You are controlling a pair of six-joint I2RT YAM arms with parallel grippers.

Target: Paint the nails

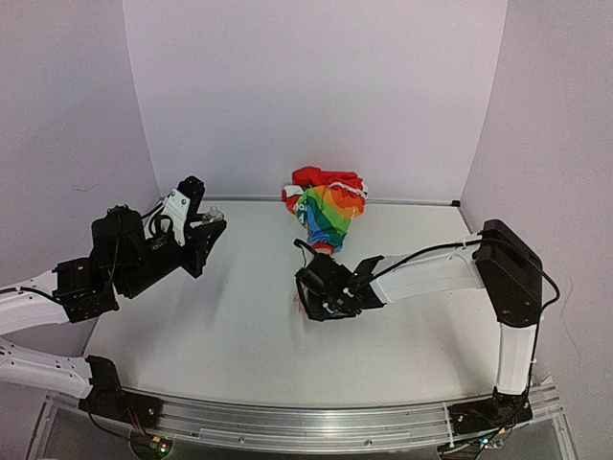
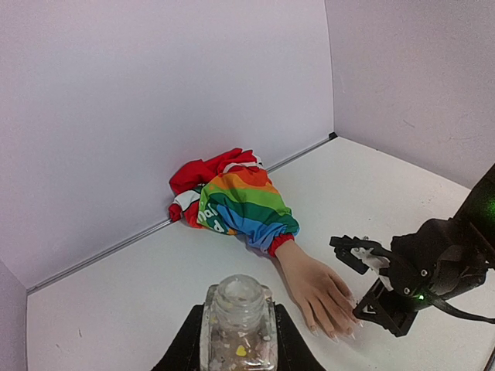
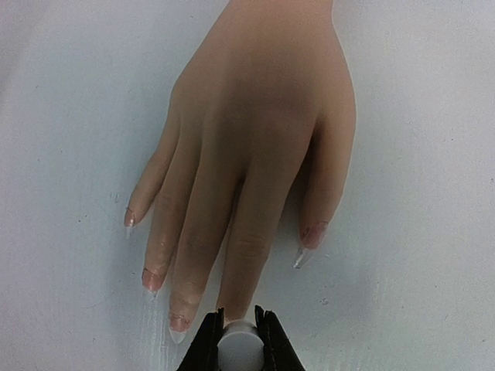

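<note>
The pale fake hand (image 3: 255, 116) lies flat on the white table, its rainbow-striped sleeve (image 1: 329, 213) bunched toward the back wall. Its nails (image 3: 178, 323) are long and clear with faint pinkish marks at the base. My right gripper (image 3: 240, 334) is shut on a white round brush cap (image 3: 240, 349), right at the index fingertip, whose nail is hidden behind the cap. From above, the right gripper (image 1: 321, 292) covers the fingers. My left gripper (image 2: 238, 344) is shut on a small clear bottle (image 2: 238, 321), uncapped and upright, raised at the left (image 1: 206, 225), well away from the hand (image 2: 317, 290).
White walls close in the back and both sides of the table (image 1: 239, 326). The right arm (image 1: 431, 273) stretches across the table's right half. A metal rail (image 1: 316, 422) runs along the near edge.
</note>
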